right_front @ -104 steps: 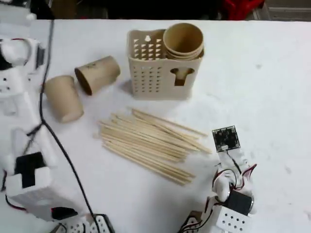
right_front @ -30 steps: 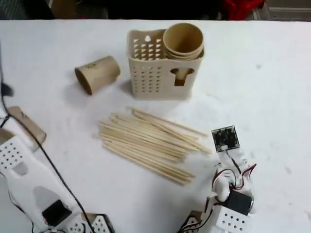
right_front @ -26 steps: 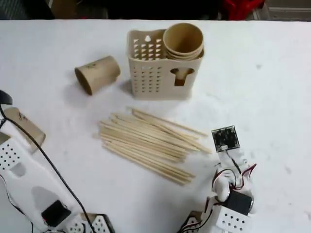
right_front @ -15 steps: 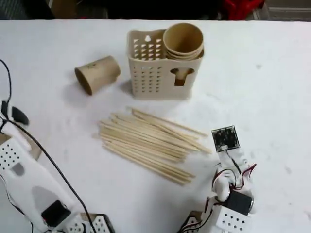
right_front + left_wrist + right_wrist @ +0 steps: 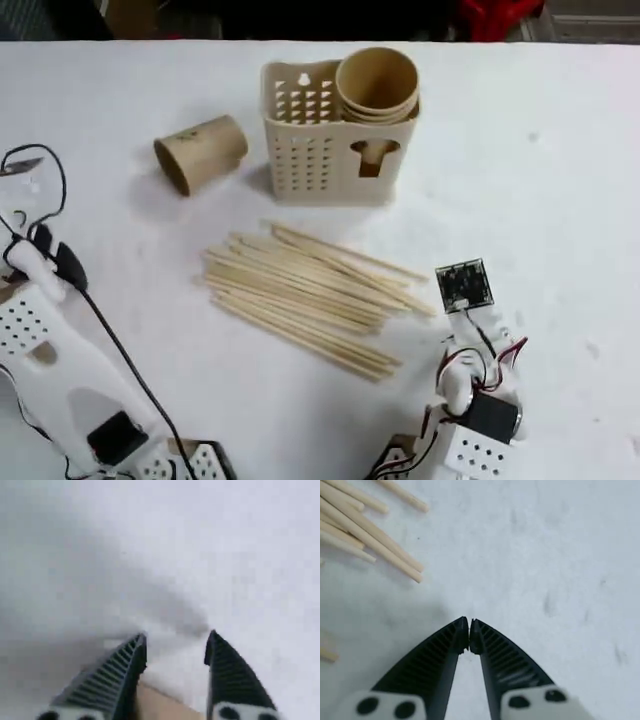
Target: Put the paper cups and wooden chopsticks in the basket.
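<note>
- Left gripper (image 5: 177,636): you had its ribbed black jaws standing apart and holding nothing, with a tan paper cup (image 5: 159,706) lying beneath them. A strip of the cup's wall showed through the gap at the root of the jaws, well back from the tips. The tips themselves pointed at bare white table (image 5: 560,200).
- Left arm (image 5: 50,360): white, at the near corner of the table on your left side, with a black cable (image 5: 110,340) looped over it.
- Right gripper (image 5: 469,622): you had its jaws together, tips all but touching, nothing between them. It hung over bare table.
- Pale wooden chopsticks (image 5: 310,295): a loose pile lying flat at mid-table, in front of the basket. The ends of several (image 5: 370,535) lay near the right gripper, off to one side of its tips and apart from them.
- Beige perforated plastic basket (image 5: 310,150): upright at the far middle of the table.
- Stack of brown paper cups (image 5: 377,85): upright inside the basket, at the end on your right arm's side, mouths up.
- Lying brown paper cup (image 5: 200,152): on its side on the table, just beside the basket on your left arm's side, not touching it, well apart from both grippers.
- Right arm (image 5: 475,425): white, at the near edge, carrying a small black circuit board (image 5: 465,285) just beside the chopsticks' ends.
</note>
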Motion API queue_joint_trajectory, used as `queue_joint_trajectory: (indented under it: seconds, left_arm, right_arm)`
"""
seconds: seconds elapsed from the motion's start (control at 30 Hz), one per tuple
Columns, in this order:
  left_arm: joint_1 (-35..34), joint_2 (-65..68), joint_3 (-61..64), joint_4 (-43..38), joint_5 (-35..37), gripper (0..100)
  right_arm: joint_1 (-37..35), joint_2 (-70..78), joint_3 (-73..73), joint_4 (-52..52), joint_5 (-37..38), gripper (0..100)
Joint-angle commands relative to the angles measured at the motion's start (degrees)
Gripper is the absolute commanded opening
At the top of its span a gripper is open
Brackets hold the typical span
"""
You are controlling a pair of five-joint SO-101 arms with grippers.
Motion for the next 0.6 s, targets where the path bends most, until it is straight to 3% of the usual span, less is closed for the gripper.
queue_joint_trajectory:
  seconds: [0.0,0.13,0.33,0.43,0.57]
  left_arm:
    - [1.71,-6.64,2.29,0.88,0.53,13]
    - [2.42,-7.43,1.93,0.88,0.53,2]
    - [3.56,-8.31,-0.35,0.88,0.53,2]
    - [3.03,-11.91,-5.71,0.88,3.43,7]
    - [-1.01,-19.56,-8.35,0.88,9.05,20]
  right_arm:
    - [-0.4,-0.4,0.44,-0.66,0.62,2.1]
    - [-0.4,-0.4,0.44,-0.66,0.62,2.1]
    - [-0.4,-0.4,0.44,-0.66,0.62,2.1]
    - [-0.4,-0.4,0.44,-0.66,0.62,2.1]
    - [-0.4,-0.4,0.44,-0.66,0.62,2.1]
